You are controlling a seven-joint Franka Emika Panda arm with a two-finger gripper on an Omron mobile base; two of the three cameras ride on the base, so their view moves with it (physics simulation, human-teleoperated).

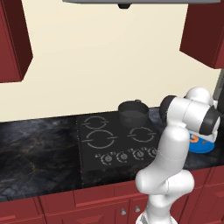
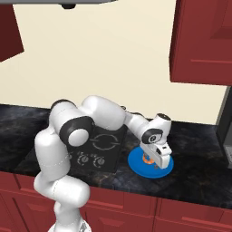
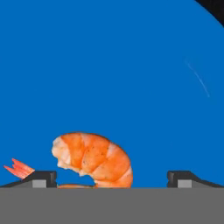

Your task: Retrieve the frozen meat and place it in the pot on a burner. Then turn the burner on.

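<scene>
Orange against blue is what the hand view gives: the claw [image 3: 111,178] hangs low over the plate [image 3: 131,65] with its two dark tips spread wide apart, holding nothing, and the frozen meat [image 3: 94,159], a curved orange chunk with pale streaks, lies on the plate between those tips, nearer one of them than the other. I judge this to be the moment just before the pinch: the tips straddle the piece so that closing would catch it across its body, though its off-centre position means one finger would likely meet it first and nudge it along the smooth plate. Whether the tips touch the plate cannot be told. In the right base view the claw [image 2: 155,159] points down onto the plate [image 2: 136,164], with a bit of the meat [image 2: 147,158] showing orange beneath the hand, and the arm reaches out across the right part of the desk [image 2: 199,149] to get there. The plate [image 1: 205,146] sits on the dark marbled desk just to the right of the black glass cooktop [image 1: 89,164], which keeps the carry short. Farther out, the pot [image 1: 132,112] stands upright and empty on the burner [image 1: 131,120] at the back right of the cooktop, so the meat can be dropped in from above. A row of small knobs [image 1: 127,155] runs along the cooktop's front edge, untouched as far as can be seen; turning one is the last step and is not yet due.
</scene>
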